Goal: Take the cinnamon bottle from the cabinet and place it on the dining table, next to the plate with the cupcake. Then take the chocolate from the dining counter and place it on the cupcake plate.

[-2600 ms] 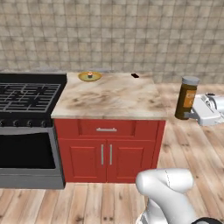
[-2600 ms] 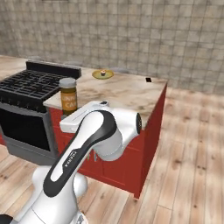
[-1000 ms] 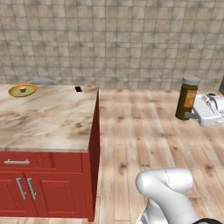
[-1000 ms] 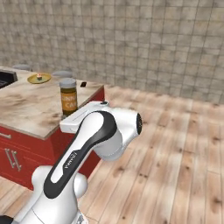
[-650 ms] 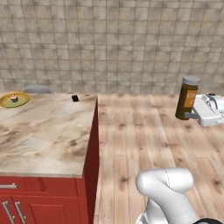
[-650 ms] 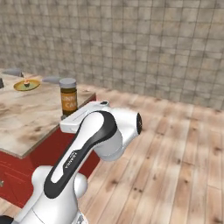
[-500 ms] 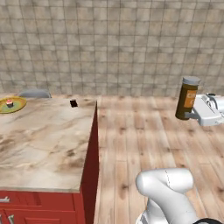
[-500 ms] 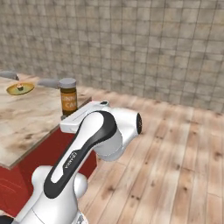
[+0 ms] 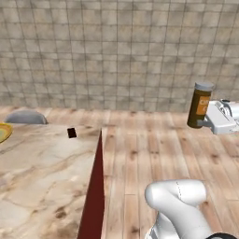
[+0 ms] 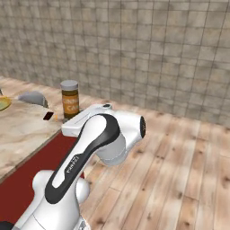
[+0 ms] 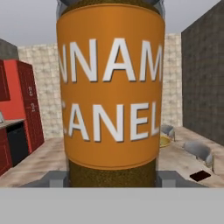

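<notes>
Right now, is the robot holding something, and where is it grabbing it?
Yes. It holds the cinnamon bottle upright in its gripper. The fingers pinch it low down, near the bottom, below the orange label.

On the dining table (image 9: pixel 42 177): one chocolate (image 9: pixel 71 133) and one plate (image 9: pixel 2 132). Beside it, one cinnamon bottle (image 9: pixel 200 105).

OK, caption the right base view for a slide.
Gripper carries the upright cinnamon bottle near the dining table.
</notes>
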### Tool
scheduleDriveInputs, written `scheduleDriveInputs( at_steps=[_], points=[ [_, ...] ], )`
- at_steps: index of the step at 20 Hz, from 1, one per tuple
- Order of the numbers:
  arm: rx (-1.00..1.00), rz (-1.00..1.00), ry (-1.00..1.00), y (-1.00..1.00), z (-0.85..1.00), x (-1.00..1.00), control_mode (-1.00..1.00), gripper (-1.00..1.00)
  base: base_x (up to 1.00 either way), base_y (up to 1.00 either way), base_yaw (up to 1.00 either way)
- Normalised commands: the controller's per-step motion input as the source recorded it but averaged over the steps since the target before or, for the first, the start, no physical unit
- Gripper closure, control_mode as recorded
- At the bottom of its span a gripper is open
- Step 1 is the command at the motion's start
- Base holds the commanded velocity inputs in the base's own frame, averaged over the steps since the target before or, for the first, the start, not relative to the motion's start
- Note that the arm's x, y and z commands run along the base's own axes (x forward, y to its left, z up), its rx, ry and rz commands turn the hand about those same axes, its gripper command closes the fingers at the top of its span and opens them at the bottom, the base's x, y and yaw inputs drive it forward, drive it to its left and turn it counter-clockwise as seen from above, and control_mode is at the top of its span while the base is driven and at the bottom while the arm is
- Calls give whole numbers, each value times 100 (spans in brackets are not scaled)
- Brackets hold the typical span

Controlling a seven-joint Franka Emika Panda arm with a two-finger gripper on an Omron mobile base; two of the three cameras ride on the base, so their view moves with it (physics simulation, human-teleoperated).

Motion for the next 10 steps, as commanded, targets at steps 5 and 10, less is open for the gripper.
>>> scheduleDriveInputs(
  at_steps=[5,10],
  points=[
    [0,0,0,0,0,0,100,100,79,-40,10],
    [0,0,0,0,0,0,100,100,77,-38,14]
  ],
)
